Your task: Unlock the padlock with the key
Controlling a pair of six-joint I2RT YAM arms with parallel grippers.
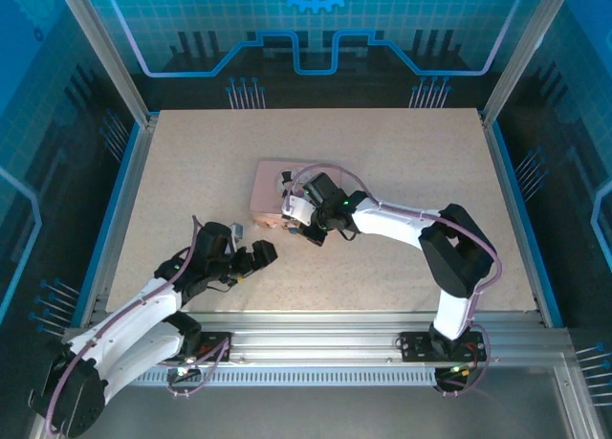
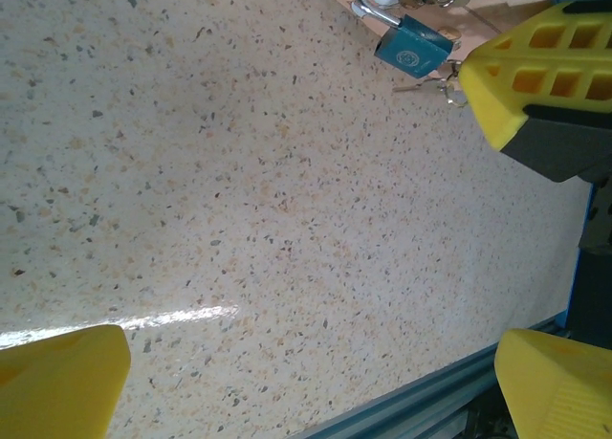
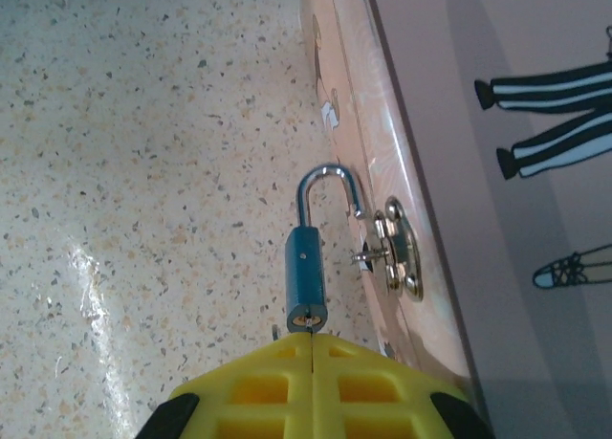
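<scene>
The padlock [image 3: 306, 274] is a small blue lock beside the front wall of the pink tin [image 3: 497, 95]. Its silver shackle [image 3: 323, 179] stands open, with the free end out of the body, close to the tin's metal latch [image 3: 397, 248]. My right gripper [image 3: 314, 343] is shut on the key [image 3: 308, 324], whose blade sits in the keyhole at the lock's near end. The left wrist view shows the padlock [image 2: 413, 44] with a right finger [image 2: 535, 71] next to it. My left gripper [image 2: 306, 391] hangs open over bare table. Seen from above, it [image 1: 251, 257] is left of the right gripper [image 1: 295, 230].
The pink tin [image 1: 273, 190] lies mid-table with a cartoon couple on its lid. Speckled tabletop [image 1: 402, 162] spreads around it. A silver-grey rail [image 2: 449, 391] marks the table's near edge close to the left gripper. Glass walls enclose the cell.
</scene>
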